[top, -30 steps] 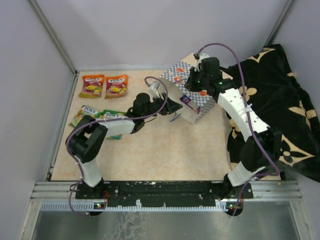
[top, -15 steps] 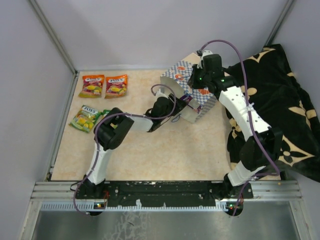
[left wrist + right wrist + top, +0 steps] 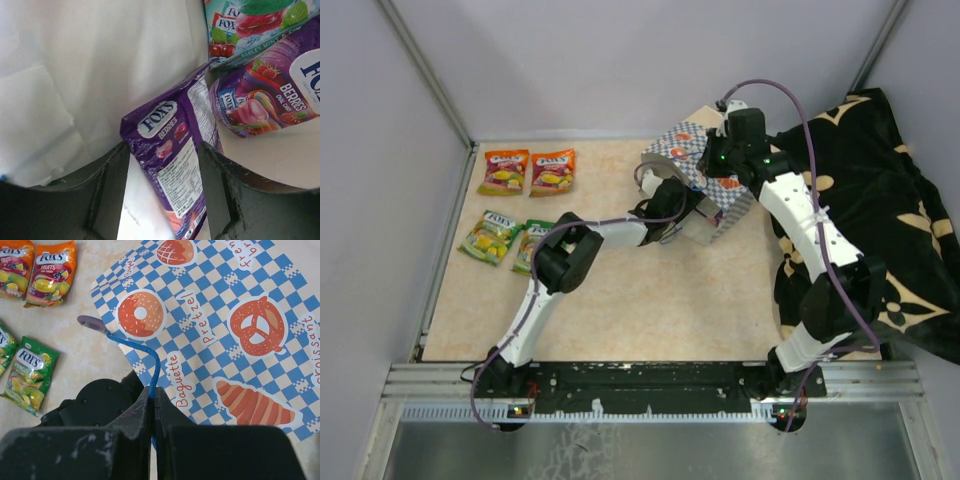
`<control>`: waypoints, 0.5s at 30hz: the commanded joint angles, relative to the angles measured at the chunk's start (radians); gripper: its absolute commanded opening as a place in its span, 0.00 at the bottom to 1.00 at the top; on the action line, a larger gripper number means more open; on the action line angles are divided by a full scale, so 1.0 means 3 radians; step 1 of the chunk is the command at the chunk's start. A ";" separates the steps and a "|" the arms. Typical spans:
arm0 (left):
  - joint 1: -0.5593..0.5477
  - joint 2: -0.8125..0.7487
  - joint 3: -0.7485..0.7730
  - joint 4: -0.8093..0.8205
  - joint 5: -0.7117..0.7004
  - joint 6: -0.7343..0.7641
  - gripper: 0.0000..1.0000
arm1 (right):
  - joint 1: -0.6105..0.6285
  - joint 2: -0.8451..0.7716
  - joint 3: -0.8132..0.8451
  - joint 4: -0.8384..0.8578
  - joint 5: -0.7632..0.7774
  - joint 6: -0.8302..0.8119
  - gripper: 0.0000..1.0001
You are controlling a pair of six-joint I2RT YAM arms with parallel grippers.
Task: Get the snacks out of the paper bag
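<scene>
The paper bag [image 3: 705, 180] lies tilted on its side, mouth toward the left. My right gripper [image 3: 154, 392] is shut on its blue cord handle [image 3: 150, 360] and holds the checked side [image 3: 240, 315] up. My left gripper [image 3: 162, 147] is inside the bag, open, with a purple snack packet [image 3: 170, 150] standing on edge between its fingers. Another purple packet [image 3: 270, 100] and a teal one [image 3: 250, 25] lie deeper in. Two orange packets [image 3: 504, 171] [image 3: 553, 171] and two green ones [image 3: 490, 236] [image 3: 530, 245] lie on the table at the left.
A black cloth with gold flower marks [image 3: 860, 180] covers the table's right side, under my right arm. My left arm [image 3: 610, 232] stretches across the middle toward the bag. Grey walls close in the back and the left.
My left arm has stretched to the right and its gripper has gone from outside the bag's mouth into the bag. My right gripper still holds the handle and has barely moved.
</scene>
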 commanded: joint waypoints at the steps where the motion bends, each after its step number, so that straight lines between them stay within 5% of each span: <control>1: -0.0061 0.0275 0.0287 -0.0475 -0.0150 -0.0047 0.64 | -0.0050 -0.0194 0.0031 0.0107 0.0029 0.0010 0.00; 6: -0.0087 0.0446 0.0507 -0.0380 -0.0212 -0.0014 0.60 | -0.0051 -0.0223 -0.0004 0.0146 -0.0010 0.0037 0.00; 12: -0.0088 0.0057 -0.0071 0.0227 -0.0296 0.0330 0.09 | -0.0068 -0.0267 -0.0047 0.0181 0.0005 0.0034 0.00; 15: -0.0087 -0.0343 -0.0615 0.0636 -0.0366 0.0650 0.00 | -0.0086 -0.0281 -0.0090 0.0230 0.0016 0.0039 0.00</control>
